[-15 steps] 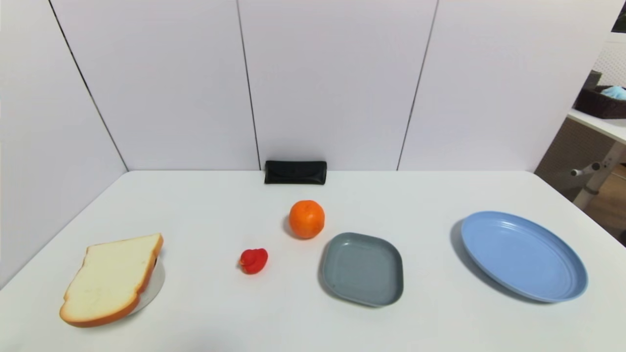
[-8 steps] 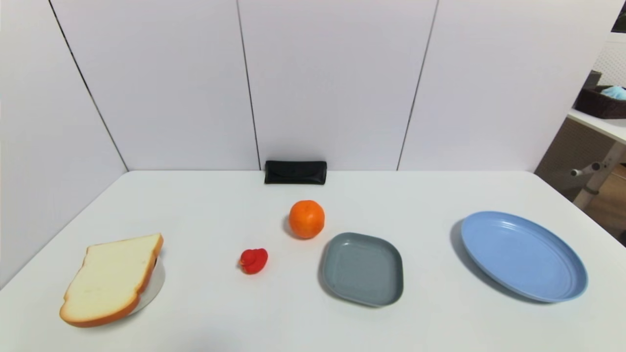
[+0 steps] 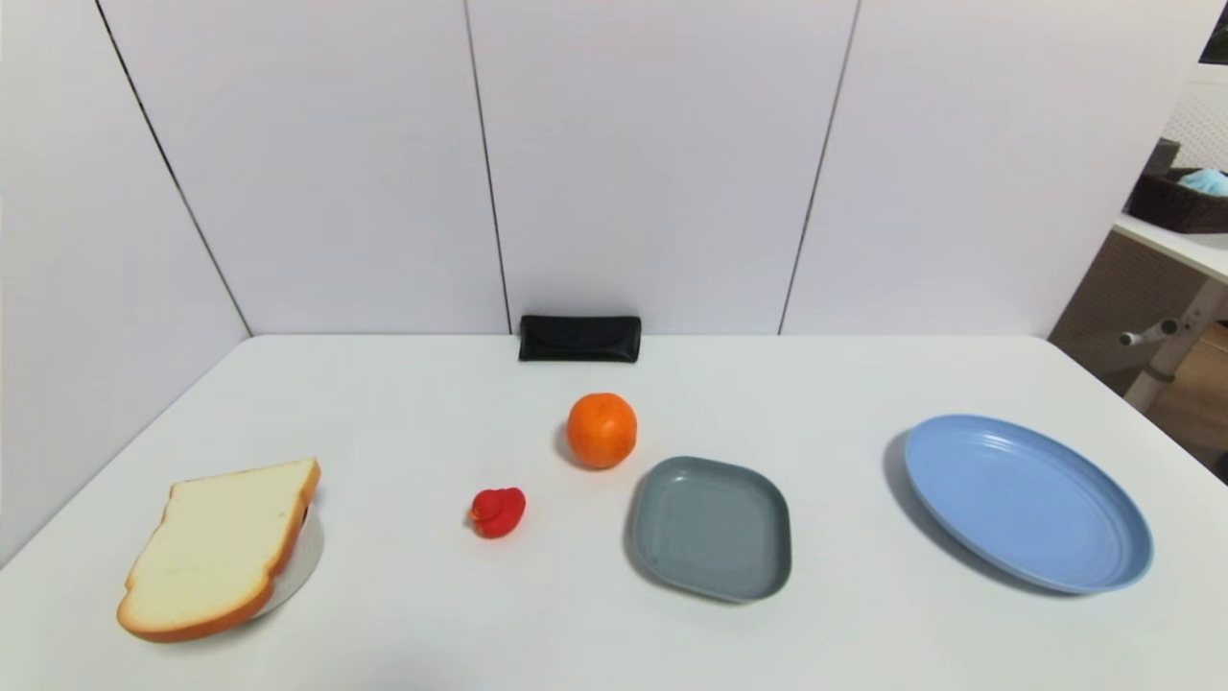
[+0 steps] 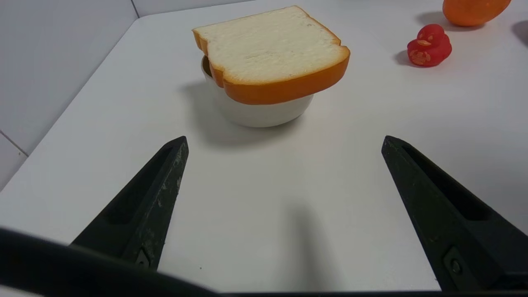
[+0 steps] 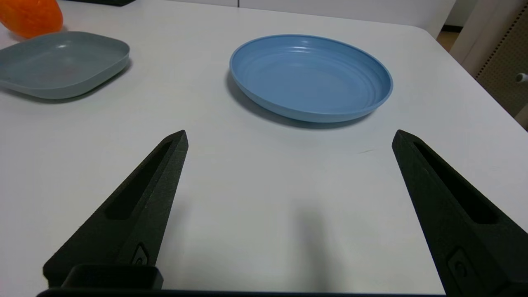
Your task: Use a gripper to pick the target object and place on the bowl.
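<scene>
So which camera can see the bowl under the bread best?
The left wrist view: the bowl shows its side wall beneath the toast. In the head view only a sliver of rim peeks out. The right wrist view doesn't show it.

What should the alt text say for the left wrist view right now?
A thick slice of toast lies flat across the top of a white bowl, overhanging its rim. The left hand is open and holds nothing, its two black fingers spread over bare white table short of the bowl. A red toy duck and an orange sit beyond.
</scene>
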Tool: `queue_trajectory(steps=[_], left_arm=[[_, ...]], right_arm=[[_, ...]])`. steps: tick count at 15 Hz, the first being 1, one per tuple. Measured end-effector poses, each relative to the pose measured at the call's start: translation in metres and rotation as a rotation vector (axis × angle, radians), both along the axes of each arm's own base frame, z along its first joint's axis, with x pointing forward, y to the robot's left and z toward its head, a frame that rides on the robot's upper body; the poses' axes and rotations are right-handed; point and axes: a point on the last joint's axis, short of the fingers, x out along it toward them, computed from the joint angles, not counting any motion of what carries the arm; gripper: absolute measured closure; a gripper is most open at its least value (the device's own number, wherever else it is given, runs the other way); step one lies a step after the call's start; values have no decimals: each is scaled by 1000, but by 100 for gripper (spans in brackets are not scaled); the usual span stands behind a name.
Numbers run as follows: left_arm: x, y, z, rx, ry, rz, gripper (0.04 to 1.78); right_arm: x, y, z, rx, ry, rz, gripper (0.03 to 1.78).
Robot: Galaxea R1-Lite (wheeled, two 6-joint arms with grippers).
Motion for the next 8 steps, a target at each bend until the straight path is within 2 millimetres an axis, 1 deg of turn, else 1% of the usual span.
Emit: queue_trajectory(steps=[3,8], left_arm=[[0,1,0,-69,0,34,13],[0,1,0,-78,-2,36,13]], right_arm=[[0,0,0,0,0,0,10],[0,0,0,0,0,0,10]])
